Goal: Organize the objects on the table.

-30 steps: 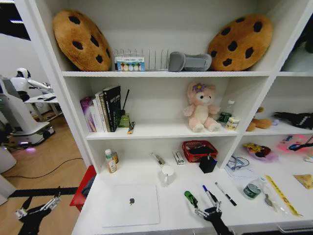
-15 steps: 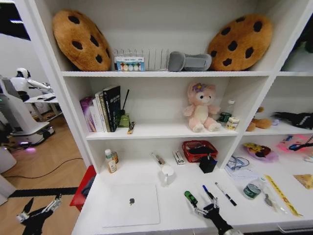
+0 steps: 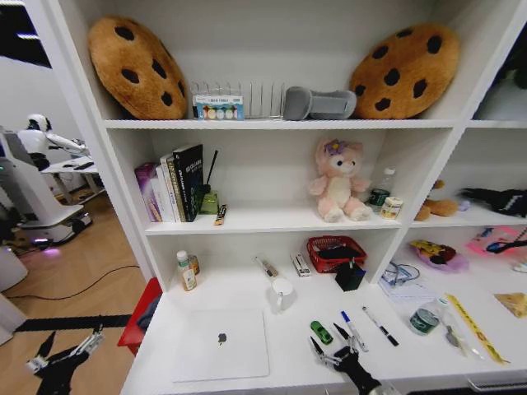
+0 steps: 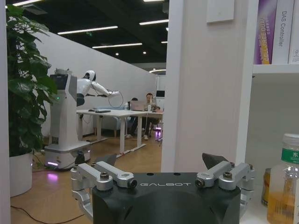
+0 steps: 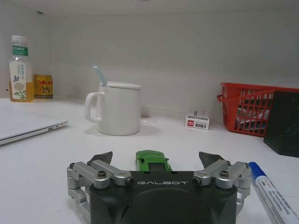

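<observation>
Currently:
Right gripper (image 3: 333,355): jaws spread, empty, low on table (image 3: 247,288), lined up behind green toy car (image 5: 152,161) for grasping.
Left gripper (image 3: 70,350): open, parked beside table.

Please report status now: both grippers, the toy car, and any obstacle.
Right gripper open, just behind green toy car. Left gripper open, idle off table. Marker lies beside.

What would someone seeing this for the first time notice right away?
Two big brown cookie-shaped cushions lean in the top shelf's corners, and a pink plush bear sits on the middle shelf. On the long white desk, the open right gripper sits low just behind a tiny green toy car, beside a closed silver laptop.
</observation>
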Robot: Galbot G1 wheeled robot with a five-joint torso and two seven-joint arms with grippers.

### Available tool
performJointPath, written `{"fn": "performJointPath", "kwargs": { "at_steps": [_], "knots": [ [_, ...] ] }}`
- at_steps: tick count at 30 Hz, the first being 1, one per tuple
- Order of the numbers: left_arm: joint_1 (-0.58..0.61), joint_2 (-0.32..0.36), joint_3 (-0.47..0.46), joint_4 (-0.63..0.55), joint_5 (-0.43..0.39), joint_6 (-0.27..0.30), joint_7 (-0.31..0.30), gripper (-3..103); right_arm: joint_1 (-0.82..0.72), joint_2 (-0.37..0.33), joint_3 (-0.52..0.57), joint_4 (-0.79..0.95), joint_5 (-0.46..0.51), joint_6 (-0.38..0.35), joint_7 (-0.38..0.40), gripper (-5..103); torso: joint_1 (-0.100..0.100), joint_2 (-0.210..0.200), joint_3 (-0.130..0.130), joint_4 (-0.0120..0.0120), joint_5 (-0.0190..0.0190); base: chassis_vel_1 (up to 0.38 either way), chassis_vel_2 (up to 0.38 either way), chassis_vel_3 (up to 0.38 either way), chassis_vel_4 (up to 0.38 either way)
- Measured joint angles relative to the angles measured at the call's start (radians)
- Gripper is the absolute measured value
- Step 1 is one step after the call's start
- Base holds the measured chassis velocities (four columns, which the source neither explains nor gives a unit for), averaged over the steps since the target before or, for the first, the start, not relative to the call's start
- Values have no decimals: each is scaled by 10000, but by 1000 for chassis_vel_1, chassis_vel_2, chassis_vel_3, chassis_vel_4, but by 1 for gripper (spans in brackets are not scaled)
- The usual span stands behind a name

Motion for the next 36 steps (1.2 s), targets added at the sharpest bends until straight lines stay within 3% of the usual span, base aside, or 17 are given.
{"fn": "performJointPath", "kwargs": {
  "at_steps": [3, 8, 10, 11, 14, 16, 17, 19, 23, 36],
  "knots": [
    [-2, -33, 29, -46, 32, 18, -18, 100, 55, -20, -46, -81, 17, -28, 6, 103, 0, 1, 0, 0, 0, 0, 0, 0, 0],
    [6, -116, 130, -62, 76, 28, -43, 100, 118, -33, -86, -162, 50, -151, 30, 96, 0, 1, -1, 0, 1, 0, 0, 0, 0],
    [13, -146, 173, -71, 86, 31, -49, 100, 116, -38, -92, -162, 48, -158, 30, 86, 0, 1, -1, 0, -1, 0, 0, 0, 0],
    [13, -146, 173, -71, 86, 31, -49, 100, 116, -38, -92, -162, 48, -158, 30, 86, 0, 1, -1, 0, -1, 0, 0, 0, 0],
    [13, -153, 185, -115, 85, 35, -63, 100, 93, -22, -73, -145, 45, -169, 34, 70, 0, 1, -1, 0, 0, 0, 0, 0, 0],
    [15, -140, 185, -126, 81, 37, -71, 100, 83, -10, -66, -142, 49, -171, 37, 70, 0, 1, -1, 0, 0, 0, 0, 0, 0],
    [18, -114, 184, -154, 74, 40, -78, 100, 68, 6, -52, -135, 49, -172, 39, 58, 0, 1, 0, 0, 0, 0, 0, 0, 0],
    [21, -99, 184, -174, 69, 44, -81, 100, 57, 18, -41, -127, 49, -172, 41, 58, 0, 0, -1, 0, 0, 0, 0, 0, 0],
    [35, -67, 203, -244, 63, 60, -94, 100, 23, 75, -14, -89, 38, -174, 48, 37, 0, 1, 0, 0, 1, 0, 0, 0, 0],
    [120, 78, 231, -294, 28, 40, -93, 100, -496, 119, 317, 491, -12, -48, 40, 36, 1, 0, -1, 0, 0, 0, 0, 0, 0]
  ]
}}
